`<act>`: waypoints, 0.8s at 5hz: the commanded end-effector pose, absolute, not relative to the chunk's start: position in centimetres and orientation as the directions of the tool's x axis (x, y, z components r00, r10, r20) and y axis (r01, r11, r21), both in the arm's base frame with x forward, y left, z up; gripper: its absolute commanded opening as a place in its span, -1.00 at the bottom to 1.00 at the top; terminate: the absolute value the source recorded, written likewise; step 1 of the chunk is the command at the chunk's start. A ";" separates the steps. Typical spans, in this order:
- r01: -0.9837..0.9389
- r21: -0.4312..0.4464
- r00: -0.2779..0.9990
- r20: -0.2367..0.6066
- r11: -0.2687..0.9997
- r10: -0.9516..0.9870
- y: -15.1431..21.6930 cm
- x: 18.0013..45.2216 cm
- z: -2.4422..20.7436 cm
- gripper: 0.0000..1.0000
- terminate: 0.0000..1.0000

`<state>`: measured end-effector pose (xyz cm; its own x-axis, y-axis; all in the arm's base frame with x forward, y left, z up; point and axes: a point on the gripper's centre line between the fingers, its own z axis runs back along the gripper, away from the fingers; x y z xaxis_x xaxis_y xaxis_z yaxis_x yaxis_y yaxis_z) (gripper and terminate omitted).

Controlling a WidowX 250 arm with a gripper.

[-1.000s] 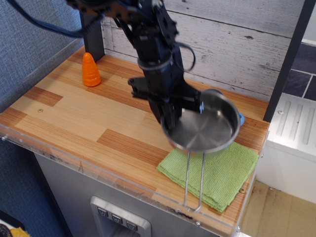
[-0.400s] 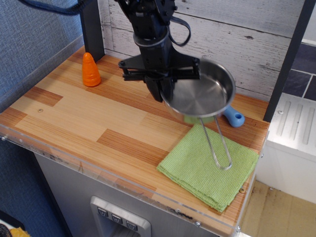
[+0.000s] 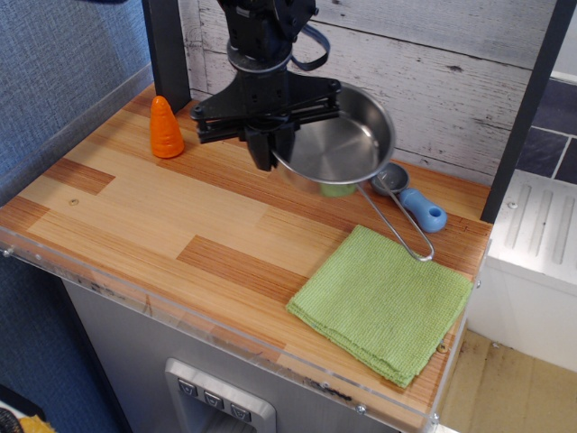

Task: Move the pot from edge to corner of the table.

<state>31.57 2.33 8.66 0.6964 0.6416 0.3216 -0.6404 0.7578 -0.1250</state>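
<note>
The pot [image 3: 338, 144] is a shiny steel pan with a long wire loop handle [image 3: 401, 230] that points to the front right. It hangs tilted above the back middle of the wooden table [image 3: 135, 216]. My black gripper [image 3: 270, 149] is shut on the pot's left rim and holds it off the surface. The fingertips are partly hidden by the rim.
An orange cone [image 3: 165, 128] stands at the back left. A green cloth [image 3: 383, 302] lies at the front right. A small grey scoop with a blue handle [image 3: 410, 200] lies at the back right, and the cloth's green [image 3: 339, 188] reflection shows on the pot's outer side. A white plank wall [image 3: 451, 81] stands behind.
My gripper has lifted the pot off the green cloth and carried it back and left. The handle has swung from pointing forward to pointing front right.
</note>
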 end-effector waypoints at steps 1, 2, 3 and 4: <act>-0.768 -0.166 0.546 0.337 0.619 0.767 5.4 31.1 9.2 -1.00 -1.00; -0.818 -0.171 0.479 0.325 0.549 0.816 6.4 30.9 8.3 -1.00 -1.00; -0.849 -0.173 0.436 0.304 0.499 0.847 7.4 31.2 7.4 -1.00 -1.00; -0.874 -0.164 0.401 0.286 0.456 0.870 8.3 31.5 6.5 -1.00 -1.00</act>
<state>31.40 7.27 4.86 0.4252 0.8683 0.2556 -0.8781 0.4642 -0.1164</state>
